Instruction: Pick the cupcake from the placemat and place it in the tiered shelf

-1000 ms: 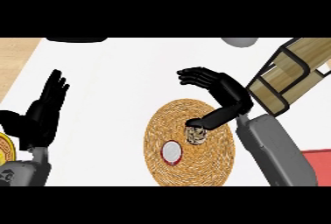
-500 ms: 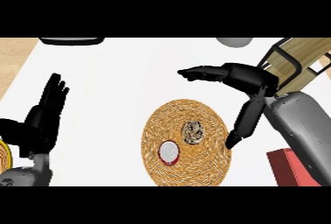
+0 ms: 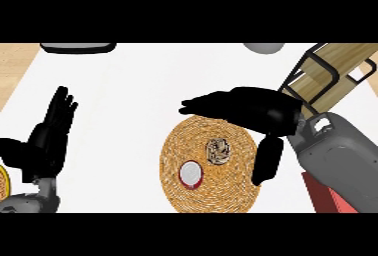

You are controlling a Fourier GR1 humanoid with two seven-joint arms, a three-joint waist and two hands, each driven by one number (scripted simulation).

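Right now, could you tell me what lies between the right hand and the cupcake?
In the head view, only bare woven placemat separates the right hand from the cupcake; the hand hovers open above it.

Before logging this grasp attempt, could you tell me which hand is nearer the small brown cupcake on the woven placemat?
The right hand, just above and beside the small brown cupcake; the left hand rests far left.

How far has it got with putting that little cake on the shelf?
Nothing is finished yet. The cupcake sits on the woven placemat, beside a small white cup. The right hand hovers open above the mat, holding nothing. The left hand rests open at the left. Grasping, lifting and carrying to the tiered shelf remain.
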